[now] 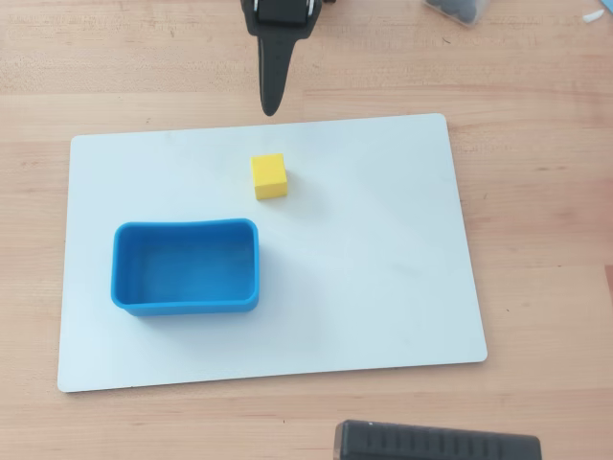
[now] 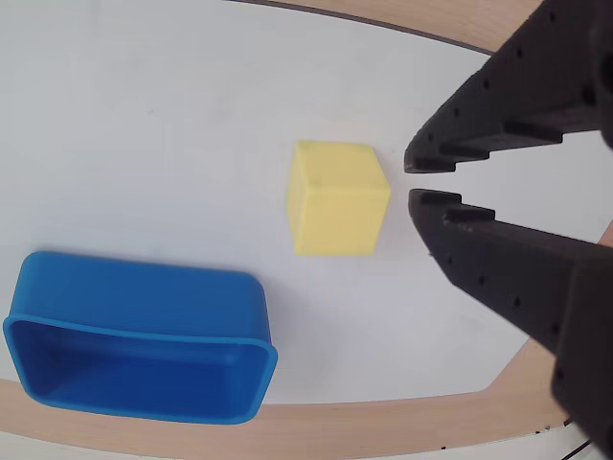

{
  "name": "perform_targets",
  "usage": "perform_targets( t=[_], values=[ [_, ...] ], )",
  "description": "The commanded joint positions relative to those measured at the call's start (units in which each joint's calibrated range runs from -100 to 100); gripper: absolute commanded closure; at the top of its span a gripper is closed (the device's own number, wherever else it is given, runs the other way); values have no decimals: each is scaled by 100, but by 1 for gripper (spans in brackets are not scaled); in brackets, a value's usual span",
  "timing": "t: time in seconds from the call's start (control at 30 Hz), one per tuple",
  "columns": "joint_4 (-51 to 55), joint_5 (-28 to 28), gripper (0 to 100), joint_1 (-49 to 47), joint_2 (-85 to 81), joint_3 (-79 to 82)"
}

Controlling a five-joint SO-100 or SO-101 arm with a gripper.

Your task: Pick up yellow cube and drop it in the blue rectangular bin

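The yellow cube (image 1: 269,176) sits on the white board, just above and to the right of the blue rectangular bin (image 1: 187,307) in the overhead view. The bin is empty. My gripper (image 1: 271,107) hangs over the wooden table just past the board's far edge, above the cube in the picture, and holds nothing. In the wrist view the cube (image 2: 335,211) lies just left of my gripper (image 2: 414,182), whose jaws stand with tips nearly touching. The bin (image 2: 144,278) is at the lower left.
The white board (image 1: 383,249) lies on a wooden table. A black ribbed object (image 1: 436,443) sits at the bottom edge. A container with dark contents (image 1: 460,8) is at the top right corner.
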Motion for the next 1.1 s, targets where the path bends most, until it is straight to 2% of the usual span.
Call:
perform_targets(
  t=[0.0,0.27,0.53,0.8,1.07],
  values=[
    [-173,103,100,145,1936,-2172],
    [-24,112,100,179,4425,-3936],
    [628,73,100,230,6339,-5436],
    [1181,78,100,-121,6803,-6008],
    [1281,137,100,-353,6859,-6036]
  ],
)
